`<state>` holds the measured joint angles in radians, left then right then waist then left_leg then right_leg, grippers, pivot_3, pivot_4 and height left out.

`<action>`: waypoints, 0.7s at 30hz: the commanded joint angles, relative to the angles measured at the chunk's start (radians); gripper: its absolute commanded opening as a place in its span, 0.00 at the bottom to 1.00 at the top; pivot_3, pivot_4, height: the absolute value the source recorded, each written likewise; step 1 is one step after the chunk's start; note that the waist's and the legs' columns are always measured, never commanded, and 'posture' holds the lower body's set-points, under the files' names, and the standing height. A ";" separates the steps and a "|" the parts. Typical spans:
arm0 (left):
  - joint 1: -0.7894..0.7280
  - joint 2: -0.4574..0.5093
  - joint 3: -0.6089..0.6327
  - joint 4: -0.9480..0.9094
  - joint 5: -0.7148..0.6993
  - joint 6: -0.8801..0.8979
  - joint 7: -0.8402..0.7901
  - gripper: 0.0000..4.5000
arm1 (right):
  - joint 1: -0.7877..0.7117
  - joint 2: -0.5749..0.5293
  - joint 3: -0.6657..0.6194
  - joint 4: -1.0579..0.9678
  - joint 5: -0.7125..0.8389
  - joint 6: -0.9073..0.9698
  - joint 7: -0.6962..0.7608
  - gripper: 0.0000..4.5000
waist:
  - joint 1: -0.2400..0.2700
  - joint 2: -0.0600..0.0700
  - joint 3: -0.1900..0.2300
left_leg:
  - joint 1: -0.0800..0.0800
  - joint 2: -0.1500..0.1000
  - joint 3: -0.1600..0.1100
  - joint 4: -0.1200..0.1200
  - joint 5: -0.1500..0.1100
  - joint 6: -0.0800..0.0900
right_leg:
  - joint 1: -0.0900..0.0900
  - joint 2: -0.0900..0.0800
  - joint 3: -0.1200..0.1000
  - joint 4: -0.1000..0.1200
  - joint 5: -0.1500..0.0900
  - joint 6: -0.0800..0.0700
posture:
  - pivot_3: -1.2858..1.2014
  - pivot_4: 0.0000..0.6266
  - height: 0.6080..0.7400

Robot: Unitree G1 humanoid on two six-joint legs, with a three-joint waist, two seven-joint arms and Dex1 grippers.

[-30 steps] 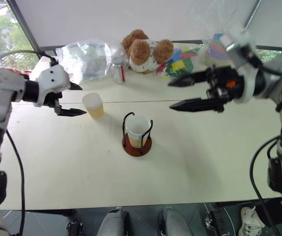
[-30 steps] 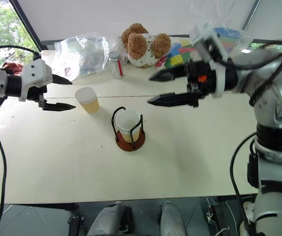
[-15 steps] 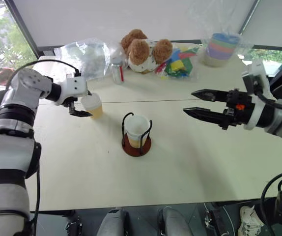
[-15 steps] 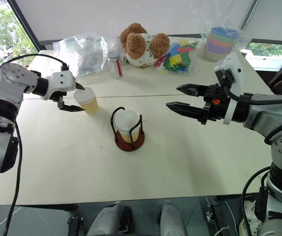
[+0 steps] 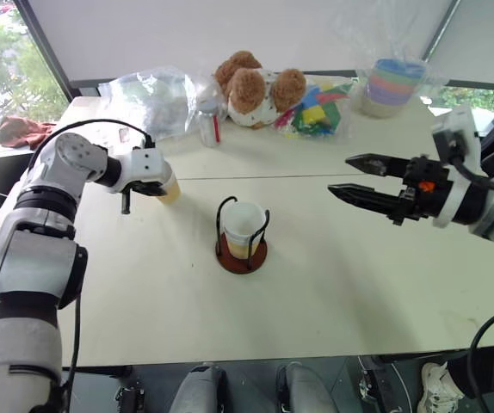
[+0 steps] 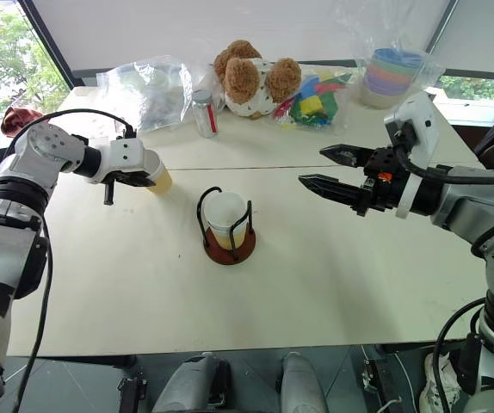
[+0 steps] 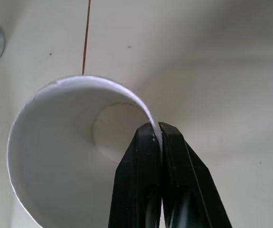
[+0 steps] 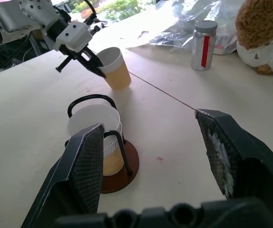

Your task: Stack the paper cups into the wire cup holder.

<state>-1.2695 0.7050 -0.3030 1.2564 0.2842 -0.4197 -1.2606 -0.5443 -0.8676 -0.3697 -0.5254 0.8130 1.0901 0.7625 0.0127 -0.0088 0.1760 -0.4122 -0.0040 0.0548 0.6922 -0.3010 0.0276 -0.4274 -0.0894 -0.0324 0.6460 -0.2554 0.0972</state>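
1. The left gripper (image 7: 156,135) is seen closed on the rim of a paper cup (image 8: 113,68); one black finger lies inside the rim and the other outside, with the thin white wall pinched between them.
2. The held cup is seen standing roughly upright on the table (image 5: 333,275), its yellow-tan sleeve beyond the fingertips and its white inside facing the wrist.
3. The right gripper (image 5: 343,177) is held above the table with its two black fingers well apart; nothing is gripped between them.
4. The wire cup holder (image 5: 240,245) is found well apart from the right gripper, out beyond its fingertips, and near the left gripper, on the side toward the robot's right.
5. A paper cup (image 5: 243,225) is already seated upright inside the holder's black wire loops, above the reddish-brown disc base.
6. A silver can (image 5: 208,125) with a red stripe is seen beyond the left gripper, toward the table's far edge, next to a crumpled clear plastic bag (image 5: 148,99).
7. A brown teddy bear (image 5: 256,86), coloured blocks (image 5: 316,112) and a stack of pastel bowls (image 5: 392,82) are set along the far edge, well beyond the right gripper.
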 commanded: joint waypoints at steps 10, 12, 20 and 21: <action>-0.272 -0.053 -0.043 -0.458 -0.569 0.387 -0.354 0.01 | 0.099 -0.136 -0.070 0.055 0.004 -0.086 0.061 0.73 | -0.004 -0.001 0.000 | -0.009 -0.001 -0.004 0.008 -0.002 0.004 | -0.001 -0.001 -0.002 -0.002 0.001 0.002 | 0.52 0.24 1.00; -0.242 -0.004 -0.141 -0.618 -0.723 0.473 -0.354 0.01 | 0.117 -0.158 -0.079 0.044 0.009 -0.090 0.069 0.73 | -0.012 0.000 0.000 | -0.008 -0.001 -0.004 0.007 -0.003 0.004 | -0.002 -0.002 -0.001 -0.001 0.000 0.003 | 0.52 0.24 1.00; -0.238 0.165 -0.465 -0.798 -0.951 0.464 -0.354 0.01 | 0.159 -0.225 -0.163 -0.138 0.250 0.002 0.084 0.73 | -0.026 0.003 0.001 | -0.002 0.001 -0.005 0.005 -0.002 0.003 | -0.001 0.001 0.002 0.002 0.000 0.002 | 0.52 0.24 1.00; -0.245 0.175 -0.498 -0.798 -0.959 0.445 -0.354 0.01 | 0.163 -0.229 -0.165 -0.157 0.283 0.013 0.071 0.73 | -0.025 0.003 0.001 | -0.002 0.001 -0.005 0.006 -0.002 0.003 | 0.000 0.001 0.002 0.002 0.000 0.002 | 0.52 0.24 1.00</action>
<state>-1.4813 0.8581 -0.7616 0.4765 -0.6375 0.0557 -1.6109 -0.3760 -1.0790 -0.4922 -0.6314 1.0220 1.0877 0.8460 -0.0119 -0.0056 0.1771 -0.4135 -0.0030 0.0502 0.6979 -0.3026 0.0305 -0.4275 -0.0884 -0.0302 0.6475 -0.2556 0.0996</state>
